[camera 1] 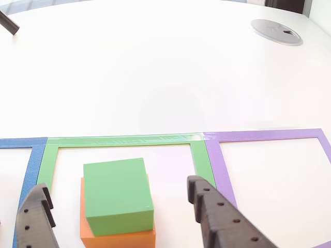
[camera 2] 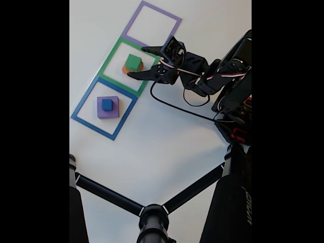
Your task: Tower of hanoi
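White table (camera 1: 155, 67), grey round cap (camera 1: 276, 31), black tripod legs (camera 2: 152, 212).

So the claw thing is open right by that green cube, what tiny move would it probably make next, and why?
Probably ease forward a little and close on the green cube. The tool is open, with a finger on either side of the cube, which sits on the orange block inside the green square. It does not look closed on anything yet, so gripping the top cube seems the natural next step.

Gripper (camera 2: 136, 62) spread wide beside green block (camera 2: 133, 62) on orange block (camera 2: 125, 68); blue block (camera 2: 107, 105) on purple block (camera 2: 108, 108).
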Robot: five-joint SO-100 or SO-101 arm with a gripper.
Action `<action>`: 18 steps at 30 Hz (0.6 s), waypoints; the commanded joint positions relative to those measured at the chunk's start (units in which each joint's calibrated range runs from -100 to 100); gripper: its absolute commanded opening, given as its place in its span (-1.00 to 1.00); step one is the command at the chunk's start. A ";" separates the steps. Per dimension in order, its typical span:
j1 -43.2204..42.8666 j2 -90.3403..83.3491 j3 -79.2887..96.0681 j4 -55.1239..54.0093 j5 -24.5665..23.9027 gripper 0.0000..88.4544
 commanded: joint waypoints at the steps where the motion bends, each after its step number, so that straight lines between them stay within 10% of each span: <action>1: -0.41 2.70 -2.66 -3.60 0.54 -0.33; 18: -2.61 10.77 -6.84 -6.52 0.54 -0.42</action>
